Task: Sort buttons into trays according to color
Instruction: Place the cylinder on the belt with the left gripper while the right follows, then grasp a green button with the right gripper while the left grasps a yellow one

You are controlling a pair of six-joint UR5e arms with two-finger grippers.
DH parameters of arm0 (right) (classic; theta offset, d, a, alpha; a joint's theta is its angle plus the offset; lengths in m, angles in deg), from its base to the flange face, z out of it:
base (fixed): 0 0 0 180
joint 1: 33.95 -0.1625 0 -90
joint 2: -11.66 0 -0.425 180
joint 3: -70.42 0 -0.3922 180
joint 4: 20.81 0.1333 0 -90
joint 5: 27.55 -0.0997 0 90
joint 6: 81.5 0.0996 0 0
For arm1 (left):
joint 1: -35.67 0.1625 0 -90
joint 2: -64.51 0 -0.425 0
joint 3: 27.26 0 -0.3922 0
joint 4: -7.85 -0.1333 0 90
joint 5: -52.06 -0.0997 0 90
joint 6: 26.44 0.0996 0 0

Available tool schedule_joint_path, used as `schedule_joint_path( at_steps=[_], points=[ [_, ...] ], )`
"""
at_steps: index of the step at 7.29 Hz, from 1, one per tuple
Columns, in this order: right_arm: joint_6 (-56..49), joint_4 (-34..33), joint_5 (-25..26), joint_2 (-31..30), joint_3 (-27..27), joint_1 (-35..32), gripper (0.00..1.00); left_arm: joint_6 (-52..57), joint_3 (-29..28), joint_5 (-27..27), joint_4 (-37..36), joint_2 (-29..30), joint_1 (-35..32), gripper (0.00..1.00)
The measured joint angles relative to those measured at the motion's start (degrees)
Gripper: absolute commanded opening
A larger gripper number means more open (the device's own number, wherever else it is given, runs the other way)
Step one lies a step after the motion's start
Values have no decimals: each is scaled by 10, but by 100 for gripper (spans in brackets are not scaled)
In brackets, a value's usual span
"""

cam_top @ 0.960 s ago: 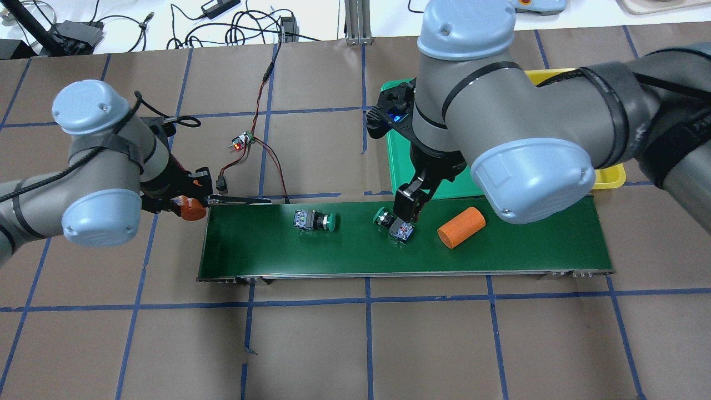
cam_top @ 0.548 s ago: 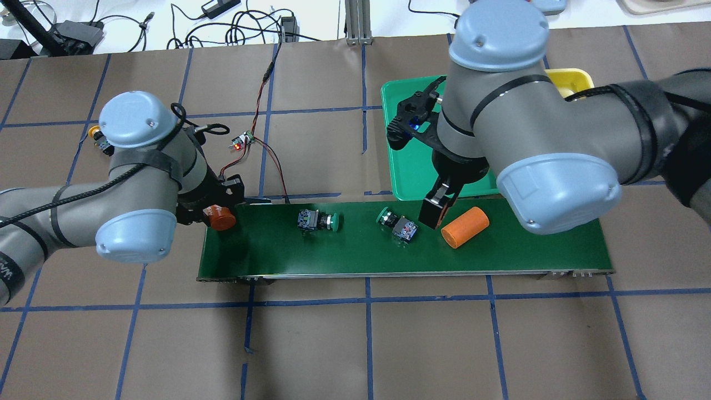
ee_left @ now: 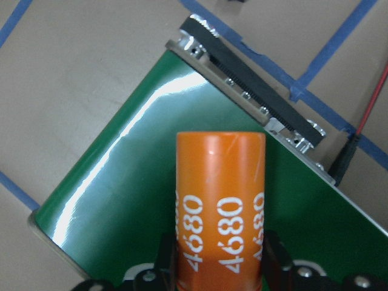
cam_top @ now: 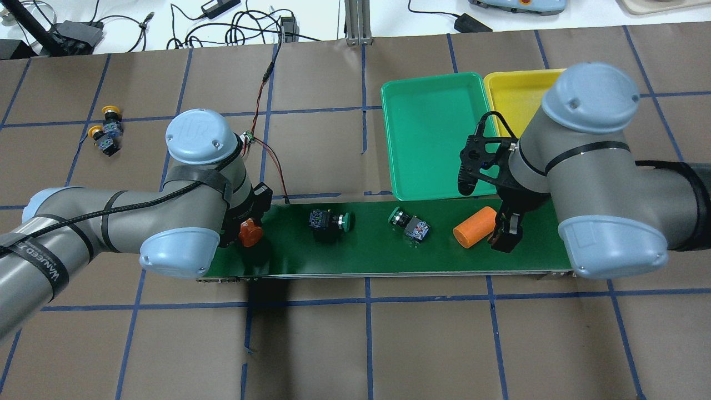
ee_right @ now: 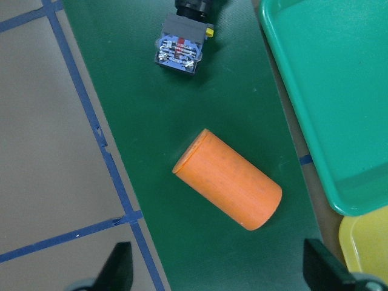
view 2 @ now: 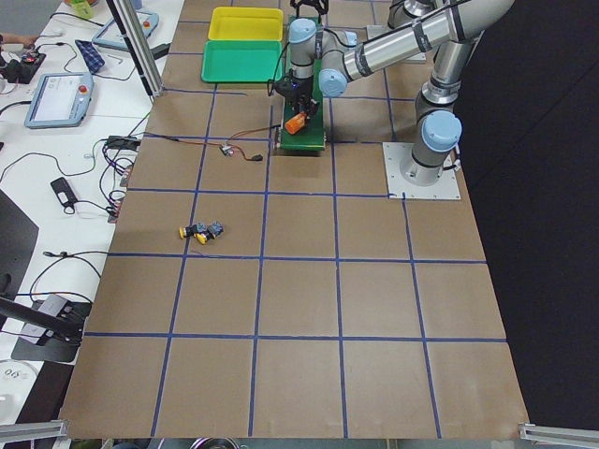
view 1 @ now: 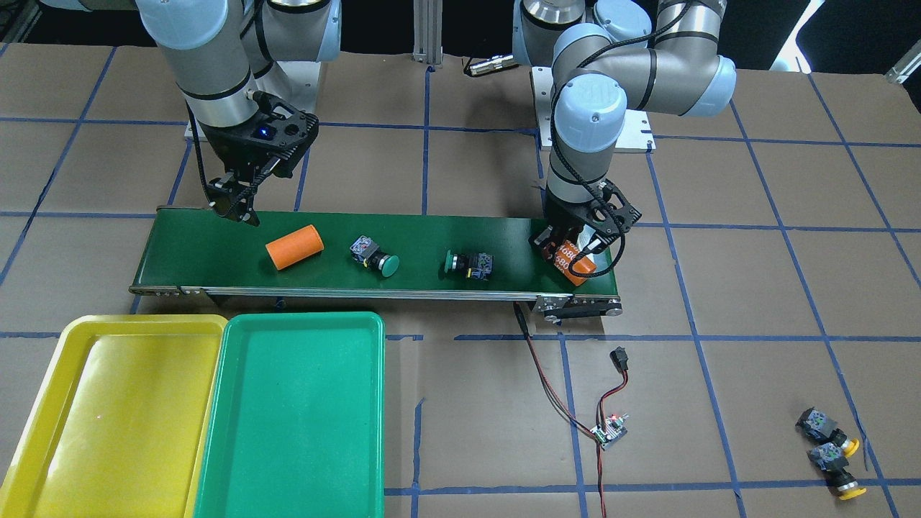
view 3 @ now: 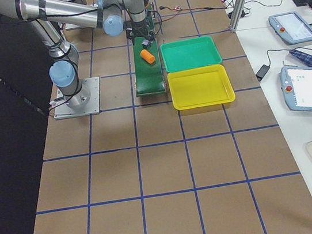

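Note:
Two green buttons (cam_top: 331,221) (cam_top: 409,224) lie on their sides on the dark green conveyor belt (cam_top: 366,253). Two yellow buttons (cam_top: 105,130) lie together on the table at the far left. The green tray (cam_top: 433,133) and the yellow tray (cam_top: 514,97) stand side by side beyond the belt's right half, both bare. My left gripper (cam_top: 250,233) is shut on an orange cylinder marked 4680 (ee_left: 221,206) over the belt's left end. My right gripper (cam_top: 502,236) is open and empty, just right of a plain orange cylinder (cam_top: 474,226) on the belt.
A small circuit board (cam_top: 244,139) with red and black wires lies on the table behind the belt's left end. The brown paper table carries a blue tape grid. Cables and devices lie beyond the far table edge.
My right gripper has moved right along the belt, from the right-hand green button to past the plain orange cylinder. My left gripper has carried the 4680 cylinder right, over the belt's end. The belt's items have drifted right.

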Motion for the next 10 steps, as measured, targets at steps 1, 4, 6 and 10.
schedule_joint_path(
  at_steps=[1,4,6,10],
  points=[
    [-3,-28,0,2,-10,1,100,44,-13,1,2,-1,22,100],
    [-38,-78,1,38,-17,1,100,279,-93,23,60,12,181,100],
    [-117,-80,0,49,-20,1,100,482,-178,29,41,91,282,100],
    [-134,-82,0,59,-37,-1,100,724,-374,32,17,287,361,100]
  ],
)
